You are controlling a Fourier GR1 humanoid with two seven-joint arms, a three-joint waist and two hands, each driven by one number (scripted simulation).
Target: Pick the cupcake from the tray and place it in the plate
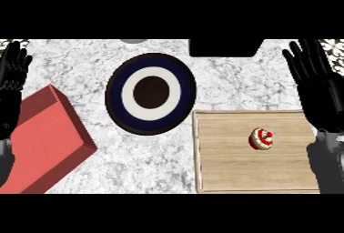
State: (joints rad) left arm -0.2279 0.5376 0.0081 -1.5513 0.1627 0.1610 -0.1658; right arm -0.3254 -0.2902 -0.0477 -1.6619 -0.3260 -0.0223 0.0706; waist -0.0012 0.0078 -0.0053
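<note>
Small red-and-white swirled cupcake (262, 138): on pale wooden tray (228, 173), right of dark-rimmed round plate (151, 93). Left hand (12, 77), right hand (316, 77): released, fingers straight, at the marbled bench (87, 59) sides.

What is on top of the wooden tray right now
Only the cupcake sits on the wooden tray, near its middle. The right hand overlaps the tray's right edge, hiding that strip.

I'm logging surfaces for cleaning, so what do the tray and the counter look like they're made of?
The tray looks like pale unvarnished wood: tan with fine straight grain lines and a matte face. The counter looks like white-grey marble or similar stone, given its mottled veining; its finish is unclear.
</note>
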